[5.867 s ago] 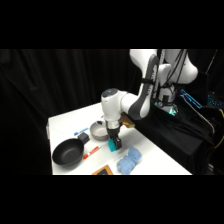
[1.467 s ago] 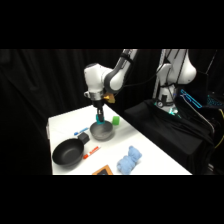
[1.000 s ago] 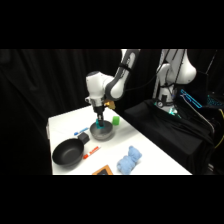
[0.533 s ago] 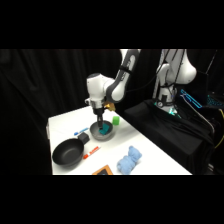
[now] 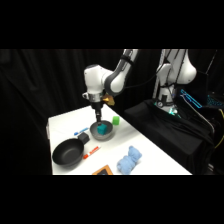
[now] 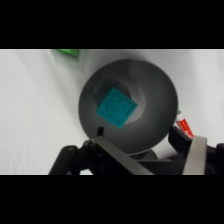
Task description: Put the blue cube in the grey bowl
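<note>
While you watched from the side, the claw hung just above the grey bowl, and the blue cube sat inside that bowl. A small green cube stood on the white surface just behind the bowl, on its right. To the left of the bowl you had a black pan-like bowl, and between them lay a marker with a red end. A light blue plush toy lay nearer to the camera, well apart from the bowl.

Looking through the wrist camera, you saw the blue cube lying tilted on the floor of the grey bowl, a little left of the middle. The two fingers of the claw stood apart and held nothing; the cube was free of them. A corner of the green cube showed at the top edge, and the red marker end showed beside the right finger.
</note>
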You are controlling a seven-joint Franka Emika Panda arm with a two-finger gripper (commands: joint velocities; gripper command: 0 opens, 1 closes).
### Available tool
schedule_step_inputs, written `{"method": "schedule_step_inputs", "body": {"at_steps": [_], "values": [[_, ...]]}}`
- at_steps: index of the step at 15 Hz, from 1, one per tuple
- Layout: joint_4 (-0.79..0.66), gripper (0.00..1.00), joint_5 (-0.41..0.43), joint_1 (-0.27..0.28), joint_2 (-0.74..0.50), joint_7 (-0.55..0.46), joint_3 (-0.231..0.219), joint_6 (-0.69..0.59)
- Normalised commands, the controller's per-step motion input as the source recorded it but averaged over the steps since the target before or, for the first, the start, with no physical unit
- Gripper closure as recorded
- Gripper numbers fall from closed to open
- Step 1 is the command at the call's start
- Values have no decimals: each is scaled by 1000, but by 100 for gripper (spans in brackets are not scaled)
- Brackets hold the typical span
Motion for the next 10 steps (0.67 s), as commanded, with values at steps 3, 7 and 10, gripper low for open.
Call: {"method": "schedule_step_inputs", "body": {"at_steps": [3,7,10], "values": [[86,0,41,19,-361,-134,-1,-499],[123,0,30,13,-314,-124,-8,-463],[132,0,40,7,-196,-127,-11,-329]]}}
